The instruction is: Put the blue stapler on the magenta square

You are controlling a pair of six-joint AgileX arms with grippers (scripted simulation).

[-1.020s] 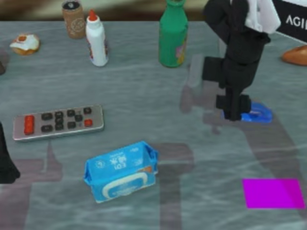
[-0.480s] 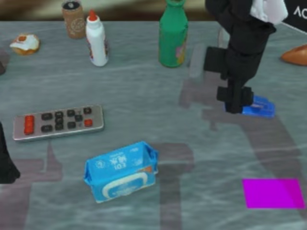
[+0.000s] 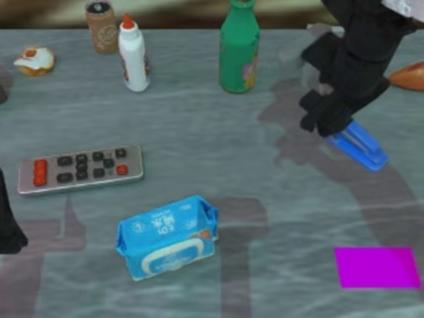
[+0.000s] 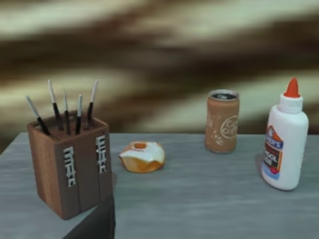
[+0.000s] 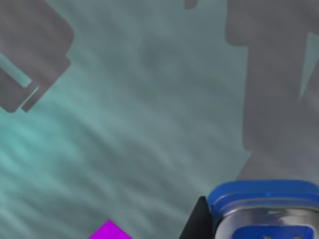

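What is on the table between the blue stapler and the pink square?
Nothing. In the top view, only bare grey table with arm shadows lies between the blue stapler, held by the right gripper, and the magenta square.

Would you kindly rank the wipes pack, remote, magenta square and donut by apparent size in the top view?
1. wipes pack
2. remote
3. magenta square
4. donut
Pack and remote are close; the pack looks bulkier.

Right gripper [image 3: 329, 126] hides blue stapler's [image 3: 361, 146] end
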